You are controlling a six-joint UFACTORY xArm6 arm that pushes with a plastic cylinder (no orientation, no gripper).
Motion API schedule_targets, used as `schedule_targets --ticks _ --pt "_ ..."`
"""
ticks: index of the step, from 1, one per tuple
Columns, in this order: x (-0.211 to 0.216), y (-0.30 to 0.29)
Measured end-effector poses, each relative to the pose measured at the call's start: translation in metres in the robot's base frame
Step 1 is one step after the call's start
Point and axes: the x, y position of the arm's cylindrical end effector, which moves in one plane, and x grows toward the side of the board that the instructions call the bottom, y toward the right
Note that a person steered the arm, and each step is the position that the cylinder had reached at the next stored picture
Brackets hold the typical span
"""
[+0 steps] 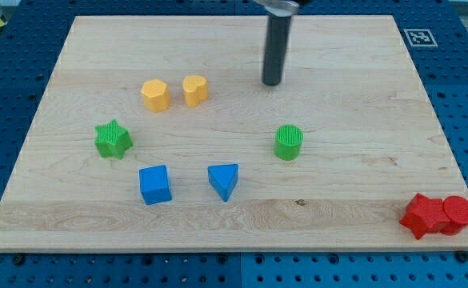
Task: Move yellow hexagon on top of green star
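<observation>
The yellow hexagon (155,95) sits on the wooden board in the upper left part. The green star (113,140) lies below it and to its left, apart from it. My tip (272,82) rests on the board to the right of the yellow hexagon, well apart from it, with the yellow heart (194,90) between them. The rod comes down from the view's top.
A green cylinder (288,142) stands below my tip. A blue cube (154,185) and a blue triangle (224,181) lie near the board's lower middle. A red star (423,215) and red cylinder (458,214) touch at the lower right corner. The board (362,96) edges meet a blue perforated table.
</observation>
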Motion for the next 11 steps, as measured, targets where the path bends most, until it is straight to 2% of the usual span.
schedule_targets --ticks 3,4,11 --pt "-0.009 -0.109" --pt "-0.002 -0.127" --pt "0.062 -0.162"
